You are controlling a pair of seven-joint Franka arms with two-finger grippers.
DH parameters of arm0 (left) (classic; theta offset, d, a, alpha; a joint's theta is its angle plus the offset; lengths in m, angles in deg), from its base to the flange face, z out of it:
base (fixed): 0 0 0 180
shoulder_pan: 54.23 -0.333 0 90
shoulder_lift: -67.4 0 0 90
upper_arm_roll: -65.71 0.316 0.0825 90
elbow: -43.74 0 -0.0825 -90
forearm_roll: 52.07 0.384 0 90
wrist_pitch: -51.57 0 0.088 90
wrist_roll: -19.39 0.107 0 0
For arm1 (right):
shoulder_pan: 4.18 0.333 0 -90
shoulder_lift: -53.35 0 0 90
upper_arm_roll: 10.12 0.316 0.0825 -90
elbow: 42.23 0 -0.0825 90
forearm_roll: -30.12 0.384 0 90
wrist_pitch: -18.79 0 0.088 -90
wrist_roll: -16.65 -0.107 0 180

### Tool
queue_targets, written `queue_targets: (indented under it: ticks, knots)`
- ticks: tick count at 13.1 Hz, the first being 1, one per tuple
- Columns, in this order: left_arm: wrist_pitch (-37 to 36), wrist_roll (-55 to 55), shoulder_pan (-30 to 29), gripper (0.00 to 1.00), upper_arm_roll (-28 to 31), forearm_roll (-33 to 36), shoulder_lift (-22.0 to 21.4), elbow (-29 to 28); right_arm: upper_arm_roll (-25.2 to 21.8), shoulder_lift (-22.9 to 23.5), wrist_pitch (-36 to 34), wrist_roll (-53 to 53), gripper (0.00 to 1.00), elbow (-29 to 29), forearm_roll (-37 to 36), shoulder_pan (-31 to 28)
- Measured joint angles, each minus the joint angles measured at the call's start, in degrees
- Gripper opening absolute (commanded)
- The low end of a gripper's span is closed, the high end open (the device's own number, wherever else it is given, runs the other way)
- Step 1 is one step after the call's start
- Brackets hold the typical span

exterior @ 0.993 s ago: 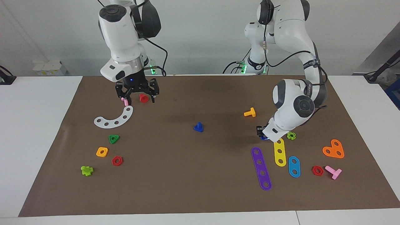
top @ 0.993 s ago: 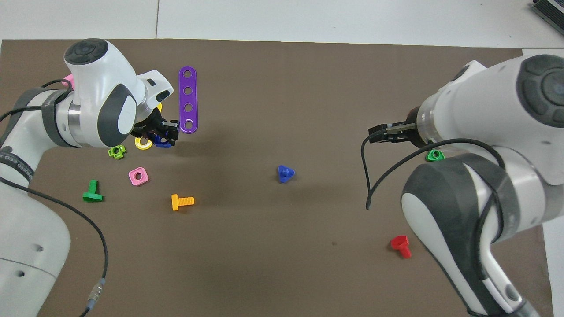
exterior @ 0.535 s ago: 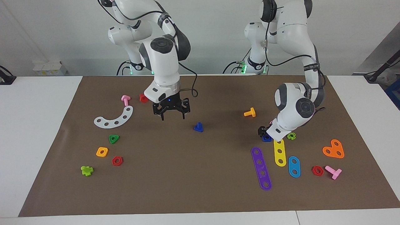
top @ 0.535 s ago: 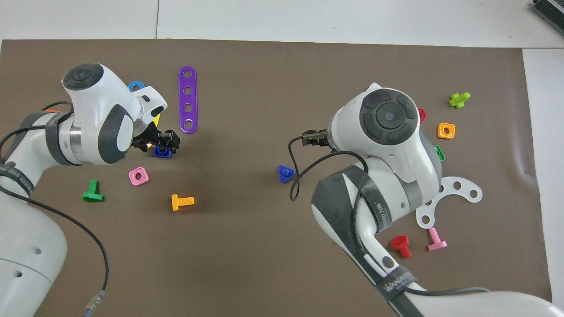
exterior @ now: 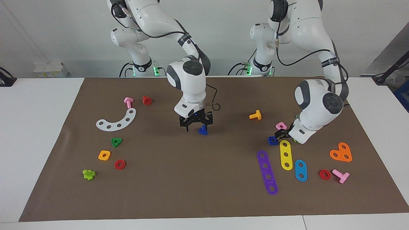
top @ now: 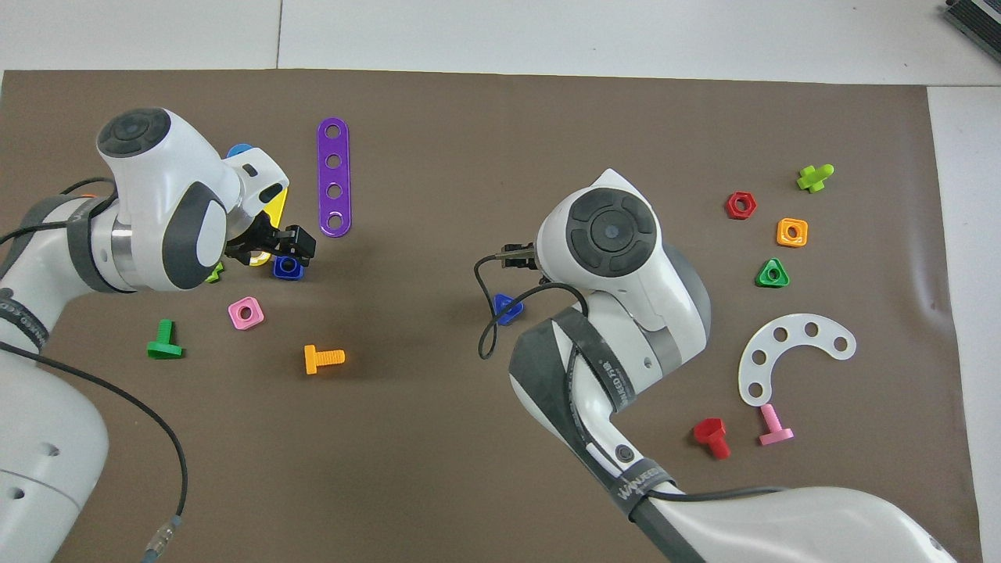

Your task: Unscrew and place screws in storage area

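Surface: a white surface carries a brown paper mat strewn with toy parts.
Right arm: its claw hangs low over the mat's middle, fingers spread above the dark-blue plastic bolt with the triangular head, gripping nothing.
Left arm: its claw sits low at the left arm's end, just beside the blue square nut and yellow holed strip; I cannot tell whether it is spread.
Storage stretch: toward the right arm's end lie the white curved holed strip, green triangular nut, orange square nut and red hexagonal nut.
Bolt: on the mat, well apart from that stretch.
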Motion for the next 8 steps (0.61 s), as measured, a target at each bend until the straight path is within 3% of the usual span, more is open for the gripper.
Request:
queue_targets:
  ticks: [5, 8]
  knots:
    - [-4.04, 6.5, -10.45, 1.0, 0.32, 0.53, -6.87, -1.02, 0.01, 1.3, 3.26, -1.44, 0.77, 3.72, -0.08, 2.53]
    - [-6.97, 6.55, -10.44, 1.0, -0.18, 3.32, -14.36, -2.86, 0.01, 1.3, 3.74, -1.48, 0.57, 4.77, -0.09, 2.72]
